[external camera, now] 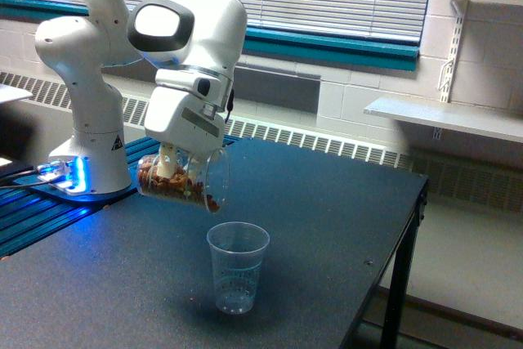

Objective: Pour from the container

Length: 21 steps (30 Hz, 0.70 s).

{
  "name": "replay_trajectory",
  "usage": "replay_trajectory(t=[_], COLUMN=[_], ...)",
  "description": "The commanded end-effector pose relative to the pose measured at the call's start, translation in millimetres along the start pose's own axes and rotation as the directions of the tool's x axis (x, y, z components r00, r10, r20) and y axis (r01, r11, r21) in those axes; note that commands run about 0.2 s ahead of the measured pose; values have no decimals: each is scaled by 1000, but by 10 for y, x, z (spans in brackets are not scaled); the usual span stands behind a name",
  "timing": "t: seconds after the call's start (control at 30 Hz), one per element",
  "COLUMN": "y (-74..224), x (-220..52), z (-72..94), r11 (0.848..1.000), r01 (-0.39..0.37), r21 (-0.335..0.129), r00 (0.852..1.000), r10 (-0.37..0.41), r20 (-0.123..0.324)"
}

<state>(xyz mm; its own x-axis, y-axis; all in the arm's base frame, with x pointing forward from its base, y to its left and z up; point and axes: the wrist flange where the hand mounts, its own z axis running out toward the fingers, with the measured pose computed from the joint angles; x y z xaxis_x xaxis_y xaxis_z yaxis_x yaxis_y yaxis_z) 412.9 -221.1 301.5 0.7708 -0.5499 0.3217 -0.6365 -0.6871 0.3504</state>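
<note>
The container [181,182] is held tight in the pincer [170,171], up in the air over the tabletop [327,226]. It is tipped almost onto its side, its long axis nearly flat, with the open mouth turned toward the exterior view's right and a little down. The plastic cup [237,267] is set just below that mouth. Brown nut pieces seem to be sliding toward the rim.
</note>
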Motion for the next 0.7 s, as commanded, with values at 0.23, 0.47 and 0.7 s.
replay_trajectory(t=[0.23,0.47,0.7], y=[-75,-114,-155], x=[-16,-49,-83], z=[-40,-52,-45], r11=[997,995,994], r01=[60,72,70], r21=[-50,-75,-90], r00=[998,997,997], r10=[-60,-71,-67], r20=[6,17,35])
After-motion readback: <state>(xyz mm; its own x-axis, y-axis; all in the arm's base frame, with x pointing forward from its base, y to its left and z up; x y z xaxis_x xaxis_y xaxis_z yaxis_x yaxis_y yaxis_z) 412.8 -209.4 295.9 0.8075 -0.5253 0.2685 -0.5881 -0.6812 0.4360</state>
